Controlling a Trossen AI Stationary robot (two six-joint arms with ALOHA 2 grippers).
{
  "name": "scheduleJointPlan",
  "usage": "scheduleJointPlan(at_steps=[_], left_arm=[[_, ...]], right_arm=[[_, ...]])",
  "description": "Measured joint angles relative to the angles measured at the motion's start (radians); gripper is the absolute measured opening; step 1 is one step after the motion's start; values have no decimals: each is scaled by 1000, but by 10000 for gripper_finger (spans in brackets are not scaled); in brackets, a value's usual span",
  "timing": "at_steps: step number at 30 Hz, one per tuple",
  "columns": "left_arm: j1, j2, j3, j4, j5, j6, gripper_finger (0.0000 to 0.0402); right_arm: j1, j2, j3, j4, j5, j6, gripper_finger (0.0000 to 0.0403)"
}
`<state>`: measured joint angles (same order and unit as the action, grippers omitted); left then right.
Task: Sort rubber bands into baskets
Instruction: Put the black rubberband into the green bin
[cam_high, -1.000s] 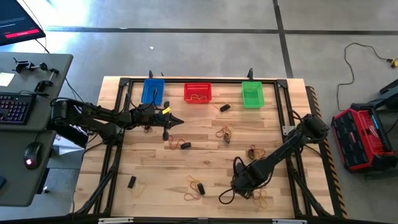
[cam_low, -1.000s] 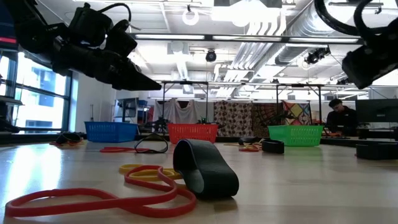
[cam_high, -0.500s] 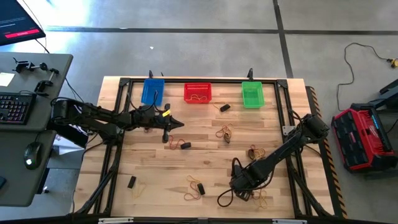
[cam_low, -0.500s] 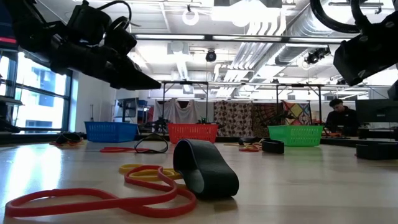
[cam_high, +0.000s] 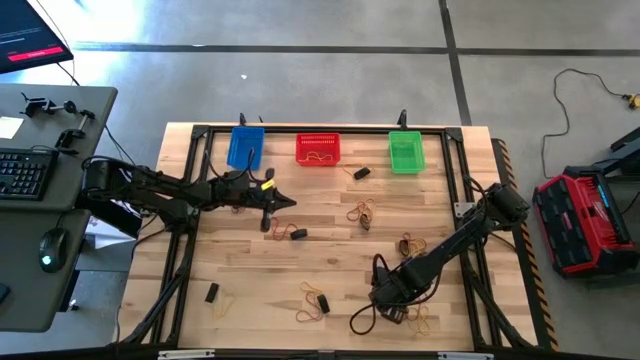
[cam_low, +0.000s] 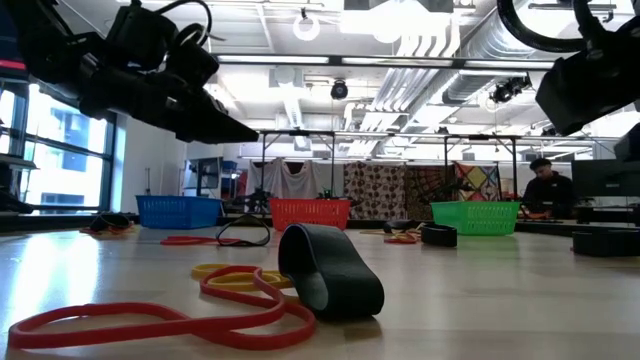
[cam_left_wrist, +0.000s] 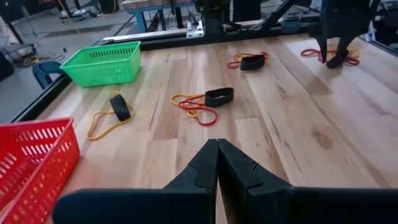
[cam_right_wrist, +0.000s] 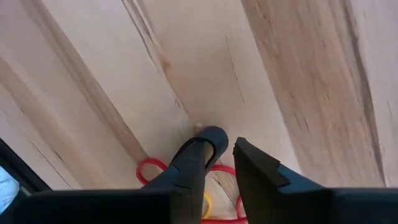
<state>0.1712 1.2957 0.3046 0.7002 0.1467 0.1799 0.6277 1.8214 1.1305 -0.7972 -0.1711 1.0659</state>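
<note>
The blue basket (cam_high: 246, 147), red basket (cam_high: 318, 149) and green basket (cam_high: 405, 152) stand in a row at the table's far edge. A tan band lies in the red one. Rubber bands lie scattered on the wood, for instance two clusters (cam_high: 360, 213) (cam_high: 315, 300). My left gripper (cam_high: 288, 201) is shut and empty above the table, near the blue and red baskets; it also shows in its wrist view (cam_left_wrist: 217, 143). My right gripper (cam_right_wrist: 225, 142) points down near the table's near edge, open by a narrow gap. Its tips are over a red band (cam_right_wrist: 149, 168) and a yellow band (cam_right_wrist: 205, 202). My right gripper comes from above, pointing down, with its fingertips (cam_right_wrist: 213, 134) close to the wood beside the red band. Whether they touch the band or the table I cannot tell.
A dark thick band (cam_low: 330, 270) with red and yellow loops (cam_low: 150, 320) lies close to the low camera. More bands (cam_high: 360, 172) lie at the near left (cam_high: 215, 295) and by the green basket. Black frame rails run along the table's edges. A person sits far behind.
My right gripper has closed a little above the bands near the table's near edge. Nothing on the table has moved.
</note>
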Motion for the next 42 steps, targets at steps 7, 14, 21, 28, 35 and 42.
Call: scheduleJointPlan(at_steps=[7, 14, 21, 28, 35, 42], left_arm=[[-2, 0, 0, 2, 0, 39, 0], [-2, 0, 0, 2, 0, 43, 0], [-2, 0, 0, 2, 0, 35, 0], [-2, 0, 0, 4, 0, 39, 0], [-2, 0, 0, 9, -2, 92, 0], [-2, 0, 0, -3, -30, -4, 0]], right_arm=[[-11, 0, 0, -7, 10, -16, 48], [-30, 0, 0, 4, -1, -54, 5], [-64, -2, 70, -17, 24, -127, 2], [-204, -2, 99, -68, 166, -367, 1], [-504, -9, 99, -18, 194, -930, 0], [-788, -97, 99, 21, 269, -1259, 0]])
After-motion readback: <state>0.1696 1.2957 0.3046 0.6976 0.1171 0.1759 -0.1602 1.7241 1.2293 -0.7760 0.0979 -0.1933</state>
